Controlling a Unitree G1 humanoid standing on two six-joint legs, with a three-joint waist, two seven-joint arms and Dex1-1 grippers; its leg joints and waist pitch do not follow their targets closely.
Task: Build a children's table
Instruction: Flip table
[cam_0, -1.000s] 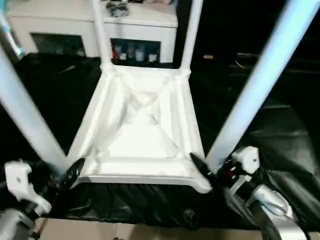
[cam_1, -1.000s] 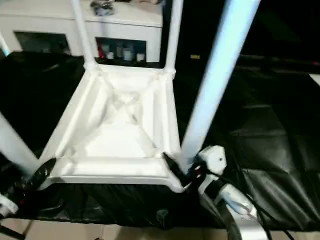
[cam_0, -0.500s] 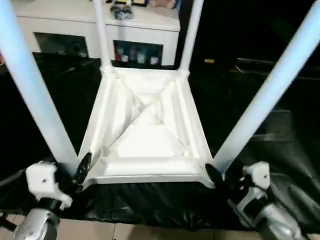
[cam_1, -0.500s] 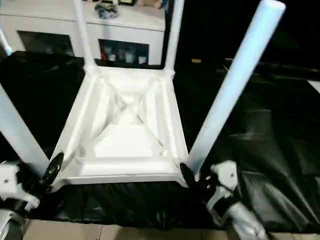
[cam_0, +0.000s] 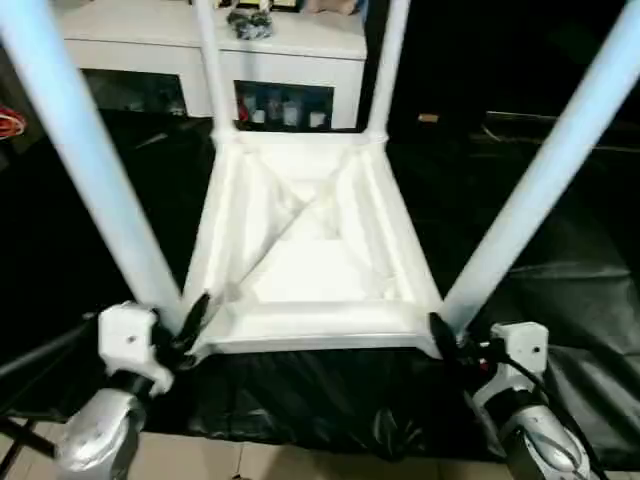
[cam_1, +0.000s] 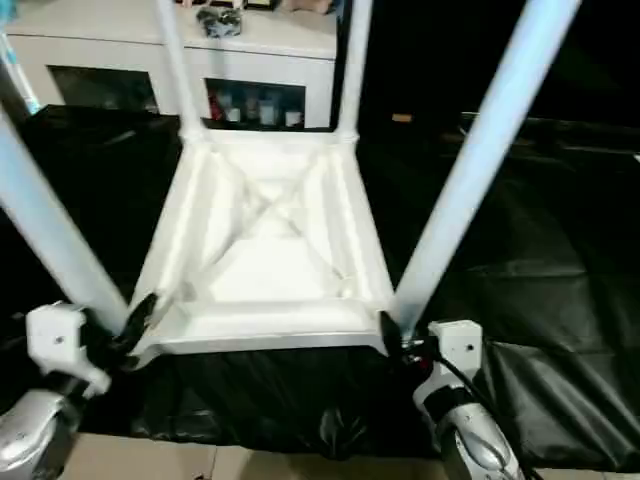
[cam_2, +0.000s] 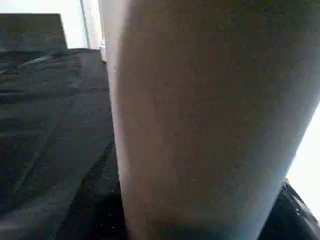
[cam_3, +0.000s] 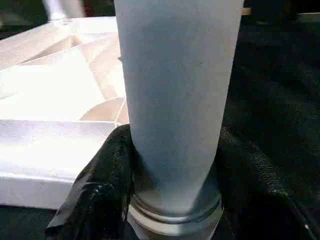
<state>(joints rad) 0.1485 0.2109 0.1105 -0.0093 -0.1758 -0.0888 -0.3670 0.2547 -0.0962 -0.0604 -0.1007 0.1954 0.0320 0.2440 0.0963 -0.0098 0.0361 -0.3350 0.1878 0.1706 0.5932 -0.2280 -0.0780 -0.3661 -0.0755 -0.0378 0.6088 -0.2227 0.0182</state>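
Upturned all-white plastic children's table (cam_0: 310, 250) on black-draped bench (cam_0: 560, 290), left claw (cam_0: 190, 318) clamped on near-left leg (cam_0: 95, 165); right claw (cam_1: 392, 335) clamped on near-right leg (cam_1: 470, 165)

One upturned tabletop (cam_0: 310, 255) carries four legs (cam_0: 95, 170); two end effectors (cam_0: 185, 325); one white cabinet (cam_0: 210, 45)
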